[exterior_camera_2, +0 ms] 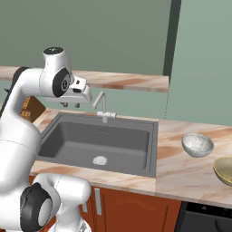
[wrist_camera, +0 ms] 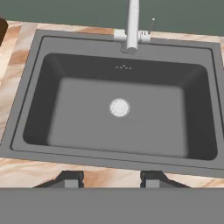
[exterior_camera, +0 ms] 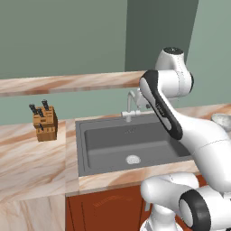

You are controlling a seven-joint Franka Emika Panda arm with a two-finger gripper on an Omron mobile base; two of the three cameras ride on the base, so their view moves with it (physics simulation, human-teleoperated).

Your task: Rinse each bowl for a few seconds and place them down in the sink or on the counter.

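Two bowls point(exterior_camera_2: 197, 144) are sitting near the counter's point(exterior_camera_2: 181, 170) right edge while the gripper point(wrist_camera: 111, 179), fingers spread and pinching nothing, is hanging over the sink point(wrist_camera: 118, 127).

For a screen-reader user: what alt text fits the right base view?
A white robot arm holds its hand above the dark grey sink, near the silver faucet. Right of the sink, a pale grey bowl and an olive-gold bowl sit on the marbled counter.
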